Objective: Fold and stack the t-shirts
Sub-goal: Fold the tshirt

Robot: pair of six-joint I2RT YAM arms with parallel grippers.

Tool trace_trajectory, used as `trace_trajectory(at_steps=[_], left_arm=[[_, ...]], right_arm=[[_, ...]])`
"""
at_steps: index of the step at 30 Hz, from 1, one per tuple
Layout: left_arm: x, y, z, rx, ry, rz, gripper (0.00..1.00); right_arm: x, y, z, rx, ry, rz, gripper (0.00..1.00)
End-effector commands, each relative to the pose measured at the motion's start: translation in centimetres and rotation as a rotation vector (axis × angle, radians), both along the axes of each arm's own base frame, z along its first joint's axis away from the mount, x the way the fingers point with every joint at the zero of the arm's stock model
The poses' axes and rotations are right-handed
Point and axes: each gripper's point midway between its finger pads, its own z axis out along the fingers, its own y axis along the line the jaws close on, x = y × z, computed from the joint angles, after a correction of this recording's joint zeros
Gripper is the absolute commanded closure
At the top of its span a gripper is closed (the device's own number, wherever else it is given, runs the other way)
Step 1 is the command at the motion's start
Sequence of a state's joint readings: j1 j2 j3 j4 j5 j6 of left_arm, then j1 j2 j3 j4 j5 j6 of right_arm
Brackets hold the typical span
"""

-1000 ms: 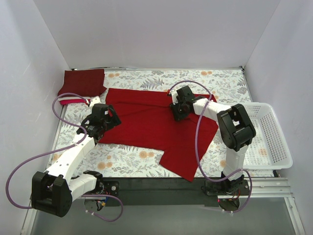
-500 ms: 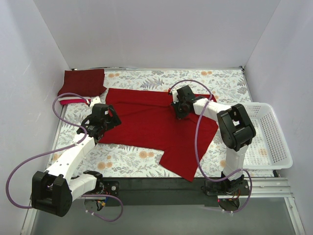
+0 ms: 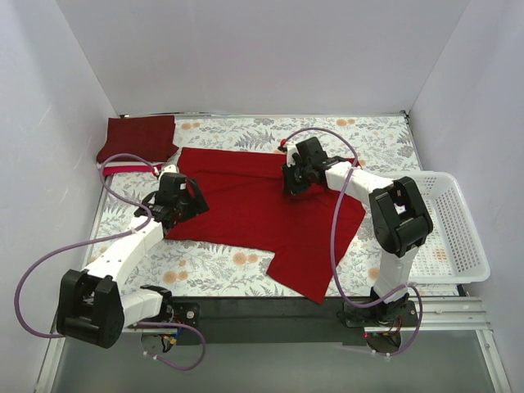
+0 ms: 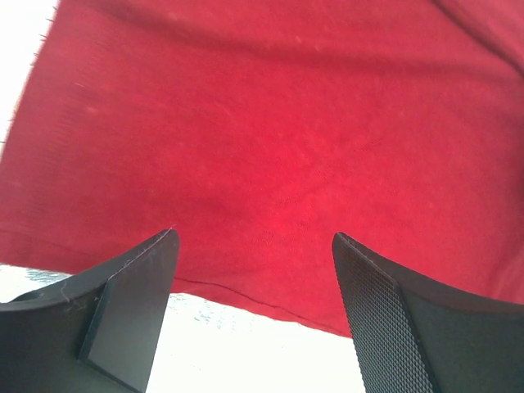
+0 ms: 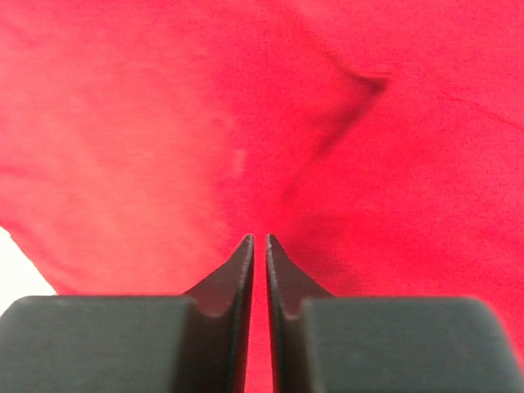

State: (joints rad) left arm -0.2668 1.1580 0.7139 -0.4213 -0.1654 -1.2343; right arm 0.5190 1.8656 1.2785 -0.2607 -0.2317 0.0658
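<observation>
While the red shirt (image 3: 246, 205) lies spread open across the middle of the surface (image 3: 213, 266), the top view shows the maroon shirt (image 3: 137, 137) folded at the far left corner, apart from it. The left fingers (image 3: 193, 205) sit over the red shirt's left edge. The right fingers (image 3: 292, 182) are just above its far part, right of centre. A basket (image 3: 471, 237) stands at the right edge of the surface, apart from the shirt's nearest corner.

Left wrist view: the left fingers (image 4: 139, 286) are released, spread wide, with nothing between them. The red shirt (image 4: 286, 123) fills the view beneath and beyond them. Its hem crosses between the two fingers, with pale surface (image 4: 246, 352) on the near side. Cannot tell whether the tips touch the cloth.

Right wrist view: the right fingers (image 5: 237, 278) are clenched to a thin slit, tips just above the red shirt (image 5: 147, 123), and red shows in the slit. A crease runs from the tips up to the right but the cloth is not pinched there, and they are holding nothing. A sliver of surface (image 5: 16, 262) shows at lower left, past the shirt's edge.
</observation>
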Motion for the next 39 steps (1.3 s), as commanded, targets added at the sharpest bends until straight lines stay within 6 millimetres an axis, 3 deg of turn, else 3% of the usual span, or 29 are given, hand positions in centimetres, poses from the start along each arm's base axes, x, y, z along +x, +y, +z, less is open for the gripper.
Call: trace_trajectory(at_steps=[1, 4, 6, 7, 8, 9, 11, 12, 14, 15, 17, 18, 20, 21, 23, 27, 30, 39], left_arm=[[0.8, -2.4, 1.1, -0.078, -0.005, -0.075, 0.26], [1.2, -4.9, 1.7, -0.143, 0.009, -0.117, 0.26], [1.9, -7.1, 3.0, -0.179, -0.011, -0.158, 0.26], [2.1, -8.0, 2.5, -0.183, 0.007, -0.168, 0.26], [2.0, -10.2, 3.0, -0.227, 0.005, -0.214, 0.26], [2.3, -11.2, 3.2, -0.235, 0.005, -0.227, 0.26], [3.3, -14.0, 3.3, -0.247, 0.007, -0.259, 0.27], [3.7, -14.9, 3.2, -0.248, 0.010, -0.267, 0.28], [5.0, -17.4, 3.1, -0.252, 0.015, -0.297, 0.30], [5.5, -18.2, 1.7, -0.243, 0.049, -0.295, 0.34], [7.1, -19.8, 2.3, -0.235, 0.022, -0.299, 0.38], [7.4, -20.4, 0.7, -0.218, 0.052, -0.303, 0.40], [8.5, -22.1, 1.1, -0.219, 0.034, -0.322, 0.46], [8.8, -22.6, -0.1, -0.201, 0.052, -0.326, 0.47], [9.6, -23.8, 0.0, -0.193, 0.036, -0.337, 0.49], [10.3, -25.4, -1.6, -0.188, 0.055, -0.352, 0.50], [10.4, -26.5, -3.1, -0.182, 0.076, -0.363, 0.52], [10.5, -28.4, -4.4, -0.189, 0.093, -0.389, 0.58]], right_arm=[[-1.2, 3.0, 2.2, 0.135, 0.053, 0.081, 0.82], [-0.8, 1.4, 3.6, 0.116, -0.002, 0.015, 0.75], [-0.7, -1.4, 2.9, 0.079, -0.006, -0.089, 0.68], [-0.1, -2.9, 4.0, 0.064, -0.052, -0.156, 0.66], [0.3, -4.7, 4.1, 0.061, -0.061, -0.215, 0.65], [-0.3, -6.1, 2.9, 0.050, -0.048, -0.255, 0.64], [-0.1, -8.8, 3.7, 0.069, -0.073, -0.364, 0.62], [-0.7, -9.9, 2.7, 0.066, -0.060, -0.404, 0.61], [-0.7, -12.1, 2.7, 0.083, -0.065, -0.504, 0.61], [-1.3, -12.9, 1.8, 0.085, -0.052, -0.531, 0.61], [-1.2, -14.3, 1.6, 0.119, -0.046, -0.599, 0.61], [-1.3, -14.7, 1.3, 0.131, -0.041, -0.617, 0.62], [-1.1, -15.3, 1.1, 0.180, -0.040, -0.647, 0.62], [-1.0, -15.3, 1.0, 0.195, -0.034, -0.653, 0.64], [-0.9, -15.5, 0.5, 0.222, -0.016, -0.674, 0.65], [-0.7, -15.4, -0.4, 0.252, 0.008, -0.689, 0.66], [-0.6, -15.3, -1.0, 0.261, 0.028, -0.697, 0.66], [-0.3, -15.0, -2.6, 0.276, 0.073, -0.716, 0.69]])
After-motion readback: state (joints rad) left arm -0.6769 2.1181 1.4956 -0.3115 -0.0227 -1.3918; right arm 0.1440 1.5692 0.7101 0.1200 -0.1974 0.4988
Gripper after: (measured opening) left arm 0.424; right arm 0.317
